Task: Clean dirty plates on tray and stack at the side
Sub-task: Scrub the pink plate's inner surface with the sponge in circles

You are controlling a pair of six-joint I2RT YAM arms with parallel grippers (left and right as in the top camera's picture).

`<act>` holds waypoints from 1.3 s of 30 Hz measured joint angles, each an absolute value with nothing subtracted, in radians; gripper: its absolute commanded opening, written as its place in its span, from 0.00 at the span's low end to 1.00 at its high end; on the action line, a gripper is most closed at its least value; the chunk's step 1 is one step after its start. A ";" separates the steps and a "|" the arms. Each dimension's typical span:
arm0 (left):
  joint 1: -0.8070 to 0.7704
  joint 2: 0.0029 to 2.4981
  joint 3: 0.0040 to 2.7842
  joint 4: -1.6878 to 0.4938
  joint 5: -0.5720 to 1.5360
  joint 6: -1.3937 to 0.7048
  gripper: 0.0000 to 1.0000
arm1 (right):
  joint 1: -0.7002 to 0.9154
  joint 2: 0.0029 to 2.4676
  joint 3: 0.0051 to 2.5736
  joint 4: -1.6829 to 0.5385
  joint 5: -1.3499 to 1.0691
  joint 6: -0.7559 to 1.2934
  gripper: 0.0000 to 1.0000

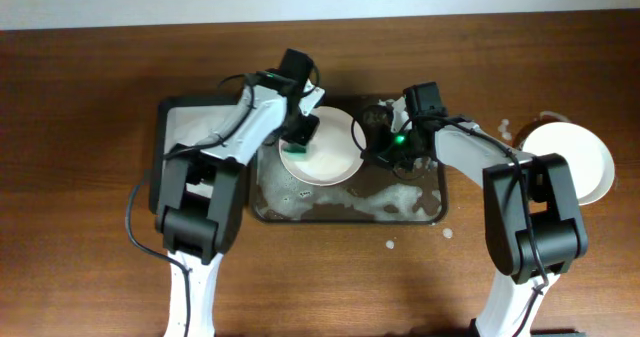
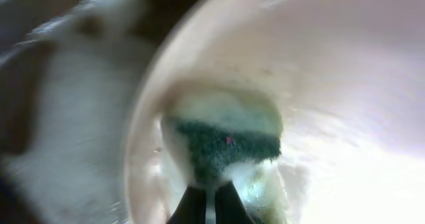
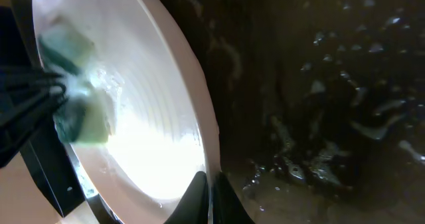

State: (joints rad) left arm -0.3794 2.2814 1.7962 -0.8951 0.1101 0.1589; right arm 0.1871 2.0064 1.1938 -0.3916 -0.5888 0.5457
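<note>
A pale pink plate (image 1: 328,149) stands tilted over the foam-streaked dark tray (image 1: 345,212). My right gripper (image 1: 366,137) is shut on the plate's right rim (image 3: 199,117), its fingertips (image 3: 210,197) pinching the edge. My left gripper (image 1: 300,137) is shut on a green sponge (image 1: 297,152) and presses it against the plate's inner face; the sponge (image 2: 226,141) shows soapy between my fingertips (image 2: 211,207), and also in the right wrist view (image 3: 70,78). A stack of white plates (image 1: 570,162) lies on the tabletop at the right side.
A smaller dark tray (image 1: 185,142) lies left of the big tray, under my left arm. White soap splashes (image 1: 390,244) fleck the wood table in front of the tray and near the stacked plates.
</note>
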 measured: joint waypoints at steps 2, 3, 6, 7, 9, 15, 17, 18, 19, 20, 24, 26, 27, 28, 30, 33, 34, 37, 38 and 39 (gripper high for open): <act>-0.368 2.284 1.796 -0.913 0.265 0.245 0.00 | 0.185 2.006 1.194 -0.393 -0.589 0.546 0.04; -0.371 2.292 1.795 -0.930 0.352 0.299 0.00 | 0.184 2.006 1.194 -0.393 -0.588 0.546 0.04; -0.380 2.308 1.785 -0.968 0.503 0.453 0.00 | 0.184 2.006 1.194 -0.393 -0.585 0.543 0.04; -0.382 2.313 1.784 -0.966 0.530 0.495 0.00 | 0.184 2.006 1.194 -0.393 -0.585 0.542 0.04; -0.383 2.315 1.779 -0.937 0.543 0.537 0.00 | 0.184 2.006 1.194 -0.394 -0.585 0.542 0.04; -0.402 2.315 1.772 -0.629 0.368 0.367 0.00 | 0.183 2.006 1.193 -0.395 -0.581 0.546 0.04; -0.403 2.315 1.772 -0.577 0.289 0.298 0.00 | 0.183 2.006 1.193 -0.395 -0.581 0.546 0.04; -0.403 2.315 1.772 -0.564 0.239 0.259 0.00 | 0.183 2.006 1.193 -0.395 -0.581 0.546 0.04; -0.404 2.315 1.773 -0.564 0.187 0.216 0.00 | 0.183 2.006 1.193 -0.394 -0.581 0.546 0.04; -0.408 2.314 1.777 -0.579 0.139 0.182 0.00 | 0.183 2.006 1.193 -0.394 -0.581 0.547 0.04; -0.418 2.300 1.793 -0.712 -0.062 0.084 0.00 | 0.183 2.006 1.193 -0.392 -0.581 0.547 0.04; -0.418 2.296 1.802 -0.796 -0.093 0.070 0.00 | 0.184 2.006 1.193 -0.388 -0.581 0.546 0.04; -0.418 2.294 1.806 -0.839 -0.094 0.070 0.00 | 0.184 2.006 1.193 -0.389 -0.581 0.546 0.04; -0.416 2.291 1.809 -0.888 -0.087 0.073 0.00 | 0.184 2.006 1.193 -0.390 -0.582 0.545 0.04; -0.408 2.289 1.813 -0.942 -0.045 0.113 0.00 | 0.184 2.006 1.193 -0.392 -0.582 0.542 0.04; -0.382 2.288 1.813 -0.990 0.123 0.261 0.00 | 0.184 2.006 1.193 -0.393 -0.581 0.542 0.04; -0.379 2.288 1.812 -0.994 0.162 0.298 0.00 | 0.184 2.006 1.193 -0.393 -0.581 0.541 0.04; -0.377 2.289 1.800 -1.005 0.300 0.421 0.00 | 0.184 2.006 1.193 -0.396 -0.581 0.541 0.04; -0.377 2.291 1.797 -1.004 0.333 0.453 0.00 | 0.184 2.006 1.193 -0.396 -0.581 0.541 0.04; -0.377 2.295 1.796 -0.999 0.360 0.484 0.00 | 0.184 2.006 1.193 -0.396 -0.581 0.540 0.04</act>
